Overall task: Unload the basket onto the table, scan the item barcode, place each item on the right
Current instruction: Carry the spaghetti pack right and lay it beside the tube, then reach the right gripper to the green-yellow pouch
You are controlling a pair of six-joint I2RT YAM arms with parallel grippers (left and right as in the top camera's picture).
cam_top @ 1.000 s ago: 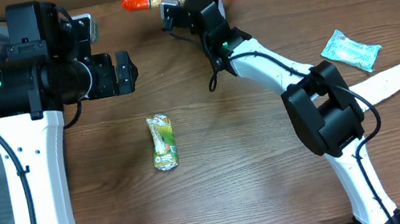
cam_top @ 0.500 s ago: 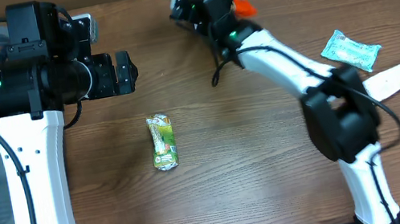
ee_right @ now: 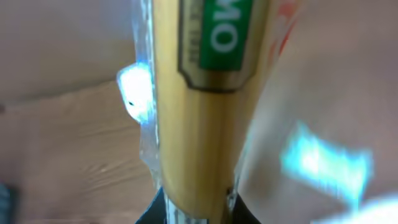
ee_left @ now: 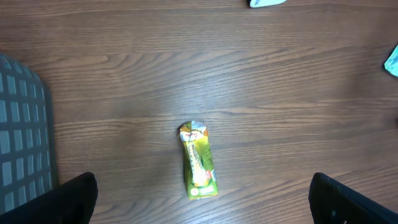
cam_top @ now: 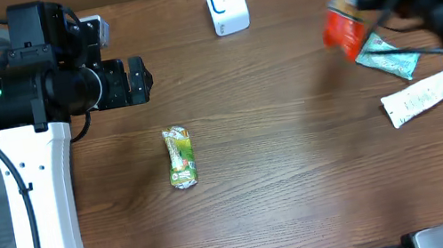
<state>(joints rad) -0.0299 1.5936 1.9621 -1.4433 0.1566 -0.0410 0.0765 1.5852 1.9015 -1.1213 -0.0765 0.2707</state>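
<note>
Wood-grain table (cam_top: 303, 182): at its left, the left gripper (cam_top: 140, 79) hangs wide open and empty, up-table from the green snack packet (cam_top: 180, 157). The white barcode scanner (cam_top: 226, 2) now stands uncovered. The orange-ended snack pack (cam_top: 341, 29) has swung from over it to the far right, airborne and blurred, so it is likely already scanned and being carried away. The right gripper (ee_right: 194, 208) is clamped tight on that pack.

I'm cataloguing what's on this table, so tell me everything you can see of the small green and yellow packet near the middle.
The green and yellow packet is a small, elongated pouch of shiny, crinkled film with crimped ends; its print is too small to read. It lies flat on the wooden table, long axis running front to back, apart from every other item. Only the table touches it.
</note>
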